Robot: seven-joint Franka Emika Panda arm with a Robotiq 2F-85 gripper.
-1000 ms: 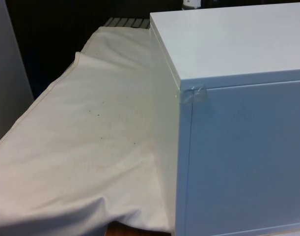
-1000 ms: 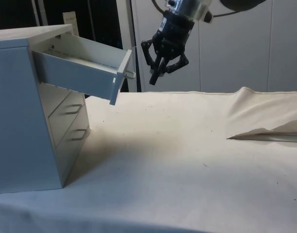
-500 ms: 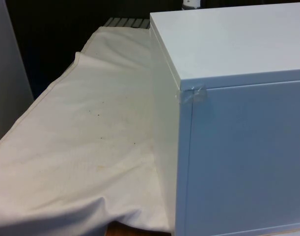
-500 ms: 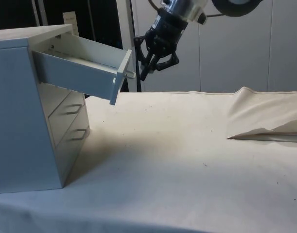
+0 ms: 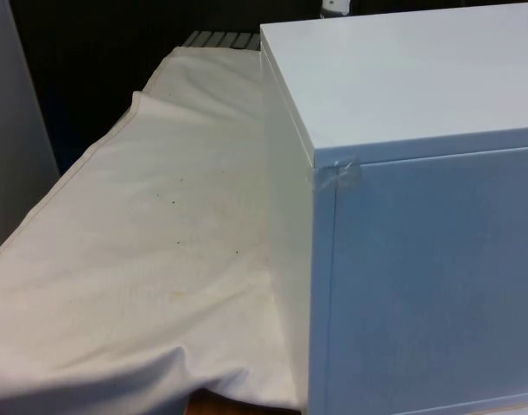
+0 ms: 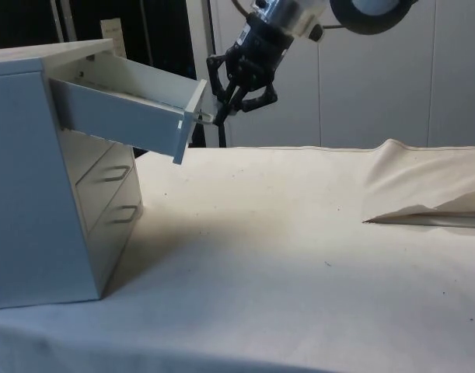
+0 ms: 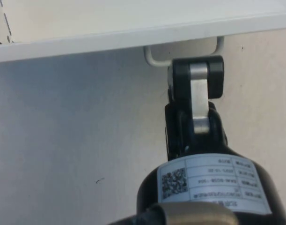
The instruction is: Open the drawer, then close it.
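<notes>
Side view: top drawer stands pulled out; jaws, pressed together, touch its handle. Closing it likely wants a level, straight push leftward into the chest.

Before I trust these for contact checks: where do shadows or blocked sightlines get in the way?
Side view: the open top drawer casts a soft shadow on the cloth. Front view: the chest blocks everything behind it. Wrist view: the claw overlaps the handle.

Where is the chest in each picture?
Front view: the chest takes up the front view's right.
Side view: the chest stands at the left, its top drawer open.
Wrist view: that drawer's front and handle.
Shared landmark: the white cloth.
</notes>
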